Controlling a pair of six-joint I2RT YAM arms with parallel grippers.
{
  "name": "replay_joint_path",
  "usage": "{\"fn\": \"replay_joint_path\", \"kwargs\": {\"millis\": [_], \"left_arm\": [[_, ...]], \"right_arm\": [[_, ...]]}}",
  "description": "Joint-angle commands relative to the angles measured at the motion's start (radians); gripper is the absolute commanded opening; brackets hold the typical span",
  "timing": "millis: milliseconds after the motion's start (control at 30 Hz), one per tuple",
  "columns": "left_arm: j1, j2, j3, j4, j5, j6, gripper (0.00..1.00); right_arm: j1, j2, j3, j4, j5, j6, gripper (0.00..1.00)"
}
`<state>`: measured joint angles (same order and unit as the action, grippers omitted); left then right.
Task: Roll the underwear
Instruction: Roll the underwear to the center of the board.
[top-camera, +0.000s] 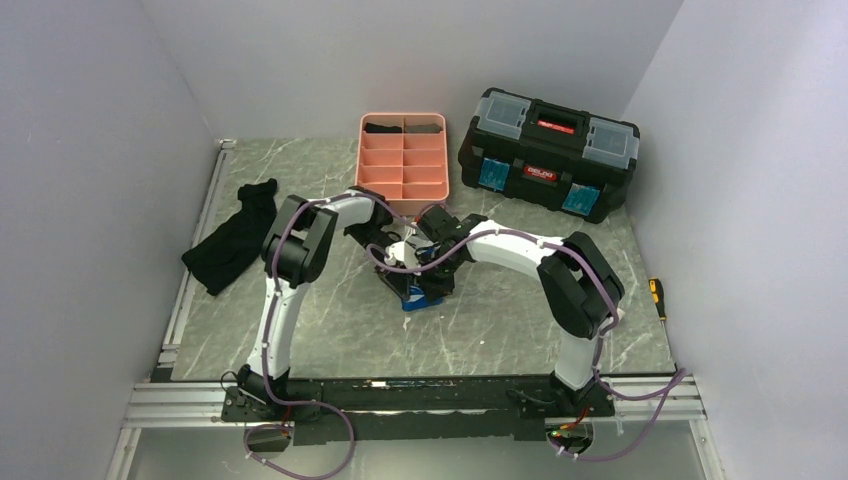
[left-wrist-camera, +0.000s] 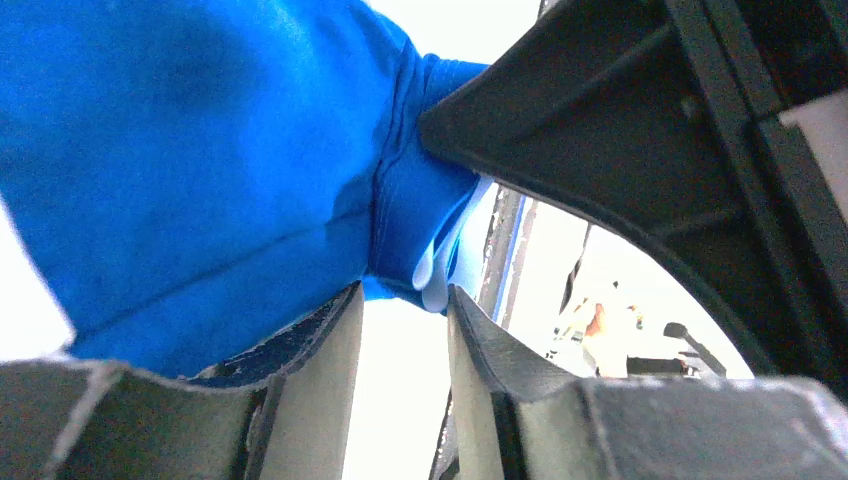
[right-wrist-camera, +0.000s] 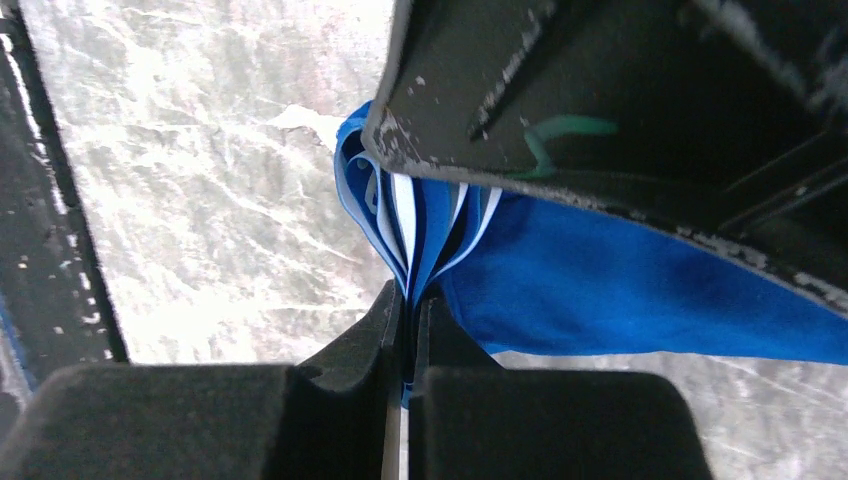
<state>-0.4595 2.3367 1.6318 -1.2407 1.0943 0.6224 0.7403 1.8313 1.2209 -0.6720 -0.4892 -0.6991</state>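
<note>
The bright-blue underwear (top-camera: 414, 301) with white trim is bunched at the middle of the table under both grippers. In the right wrist view my right gripper (right-wrist-camera: 410, 292) is shut on a folded edge of the underwear (right-wrist-camera: 620, 275), with several blue and white layers pinched between its jaws, just above the marble table. In the left wrist view my left gripper (left-wrist-camera: 405, 293) has its jaws apart with a bright gap, and the underwear (left-wrist-camera: 200, 170) lies against its left finger, a white-edged fold at the tips. From above, the left gripper (top-camera: 397, 252) and right gripper (top-camera: 426, 284) meet closely.
A pink divided tray (top-camera: 404, 190) stands behind the grippers with dark rolls (top-camera: 381, 127) in its far compartments. A black toolbox (top-camera: 548, 152) sits at the back right. A black cloth garment (top-camera: 235, 240) lies at the left. A screwdriver (top-camera: 656, 297) lies at the right edge.
</note>
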Motion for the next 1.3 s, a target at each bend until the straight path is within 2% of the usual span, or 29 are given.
{"fn": "replay_joint_path", "kwargs": {"millis": [0,200,733,933,1033,1133,1267], "left_arm": [[0.006,-0.108,-0.035,0.045,-0.044,0.006,0.43],[0.013,-0.177,-0.092,0.09,-0.097,-0.018,0.5],[0.133,-0.345,-0.244,0.297,-0.319,-0.205,0.51],[0.239,-0.458,-0.308,0.382,-0.466,-0.31,0.52],[0.321,-0.525,-0.352,0.391,-0.492,-0.341,0.52],[0.42,-0.609,-0.405,0.402,-0.511,-0.343,0.52],[0.5,-0.768,-0.501,0.448,-0.524,-0.288,0.53]], "right_arm": [[-0.009,0.021,0.032,-0.104,-0.08,0.056,0.0],[-0.015,0.023,0.006,-0.08,-0.076,0.084,0.0],[-0.022,0.041,0.042,-0.106,-0.103,0.09,0.0],[-0.053,0.089,0.111,-0.168,-0.159,0.067,0.0],[-0.073,0.14,0.174,-0.223,-0.204,0.042,0.0],[-0.094,0.213,0.244,-0.287,-0.25,0.01,0.0],[-0.125,0.317,0.346,-0.386,-0.307,-0.038,0.0]]}}
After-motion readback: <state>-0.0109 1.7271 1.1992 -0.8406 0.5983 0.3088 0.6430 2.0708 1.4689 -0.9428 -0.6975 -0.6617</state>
